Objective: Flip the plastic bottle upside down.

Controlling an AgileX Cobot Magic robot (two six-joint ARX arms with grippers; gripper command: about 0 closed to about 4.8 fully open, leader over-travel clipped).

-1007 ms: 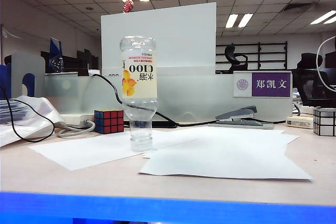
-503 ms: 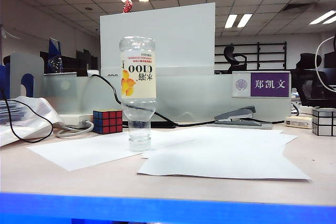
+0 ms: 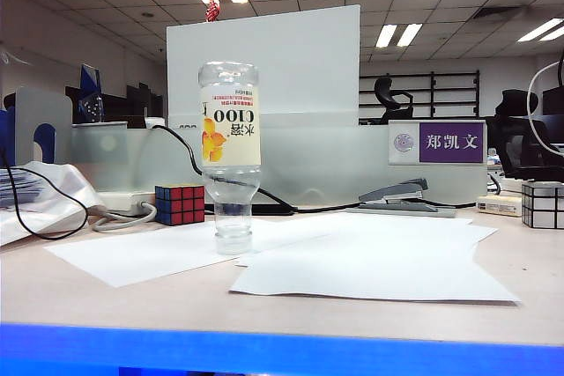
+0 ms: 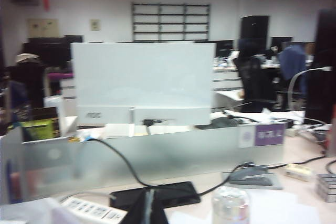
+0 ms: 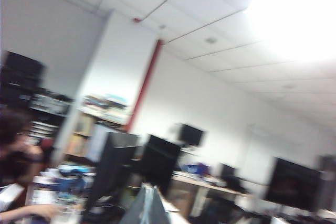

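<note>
The plastic bottle (image 3: 231, 138) stands upside down on its whitish cap on a white paper sheet (image 3: 141, 253), its C100 label inverted. Neither gripper shows in the exterior view. In the left wrist view my left gripper (image 4: 148, 209) is shut with nothing in it, lifted off the table and looking level over the desk. The bottle's clear upturned base (image 4: 230, 206) sits apart from it to one side. My right gripper (image 5: 148, 206) is shut and empty, pointing out at the blurred office room away from the table.
A Rubik's cube (image 3: 181, 204) sits behind the bottle to its left. A stapler (image 3: 401, 195) and a mirror cube (image 3: 542, 204) lie to the right. A power strip (image 4: 94, 209), black cables (image 3: 189, 156) and a frosted divider (image 3: 335, 165) line the back.
</note>
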